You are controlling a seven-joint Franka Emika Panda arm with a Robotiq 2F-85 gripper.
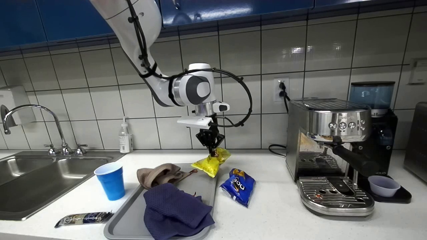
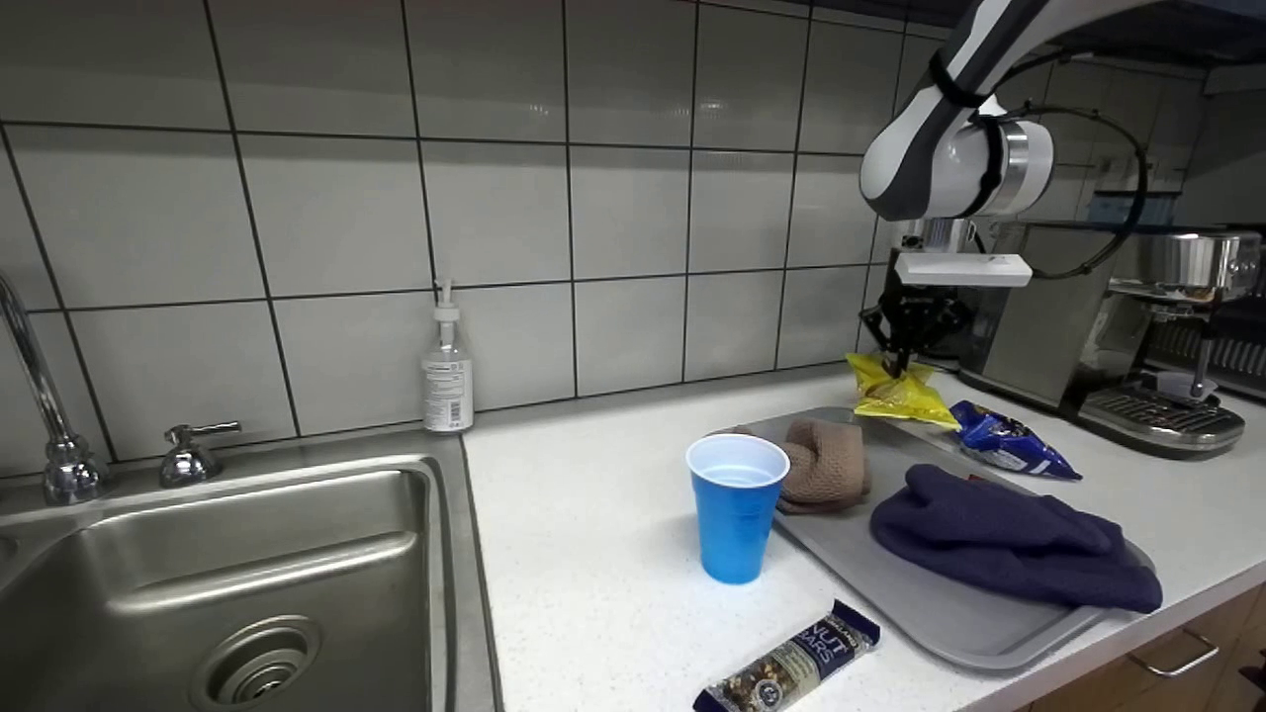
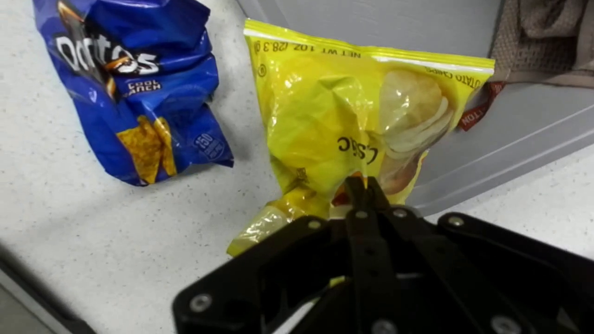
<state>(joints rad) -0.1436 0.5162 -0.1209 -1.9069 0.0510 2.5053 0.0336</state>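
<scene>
The tool [image 3: 364, 186] is closed, its fingertips pinching a crumpled part of the yellow chip bag [image 3: 320, 125]; the bag sits directly beneath the tool. In the wrist view its print, "potato chips" among it, stands upside down. Whether its underside touches anything is hard to tell.

Just beside the tool, the blue Doritos bag [image 3: 153, 93] lies on the white table [image 1: 267, 213], apart from the yellow one. A corner of the gray tray [image 1: 131, 213] shows below the tool, partly covered by the yellow bag in the wrist view. On the tray, near the tool, is a bunched brown cloth [image 1: 158, 176]; farther out from the tool lies a dark blue cloth [image 1: 176, 211], reaching over the rim.

Beyond the tray from the tool, a blue cup [image 2: 734, 514] stands upright and a nut bar [image 2: 791, 661] lies flat. Well apart from the tool, past the Doritos, stands a coffee machine [image 1: 335, 121]. Off the tool's opposite side, a pump bottle [image 1: 125, 138] stands by the tiled wall [image 1: 240, 133], with the steel sink [image 2: 463, 574] beyond it.
</scene>
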